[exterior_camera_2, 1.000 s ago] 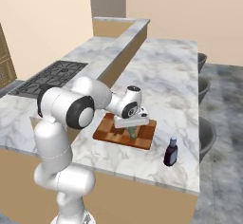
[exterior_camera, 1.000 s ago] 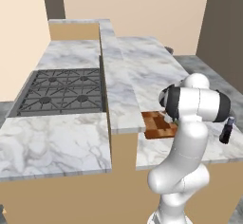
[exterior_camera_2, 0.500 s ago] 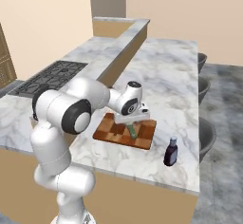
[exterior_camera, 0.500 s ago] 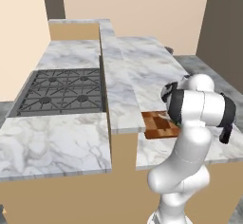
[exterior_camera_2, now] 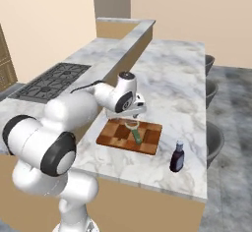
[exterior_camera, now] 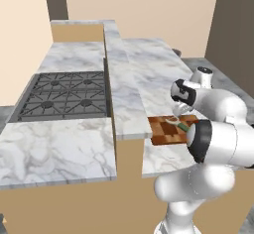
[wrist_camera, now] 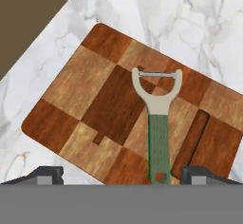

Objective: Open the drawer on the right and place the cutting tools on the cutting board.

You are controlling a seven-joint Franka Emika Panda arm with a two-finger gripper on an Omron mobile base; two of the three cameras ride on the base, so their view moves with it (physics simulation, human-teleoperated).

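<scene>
Left base view: from behind the arm on its left, facing forward and down across the stove [exterior_camera: 62, 95] and marble tabletop [exterior_camera: 149, 64], middle distance. Right base view: from behind on the right, same tabletop seen from the other side. Both share the cutting board [exterior_camera: 166, 130] with the green-handled peeler [exterior_camera_2: 136, 132]. Hand view: close, straight down on that board, tips of the claw [wrist_camera: 121, 174] at the bottom.

Glossy white arm [exterior_camera_2: 74, 113], dark joints

Cutting board [exterior_camera: 166, 131] on the marble counter [exterior_camera: 149, 64] — green-handled peeler [exterior_camera: 181, 126] lying on it.
</scene>
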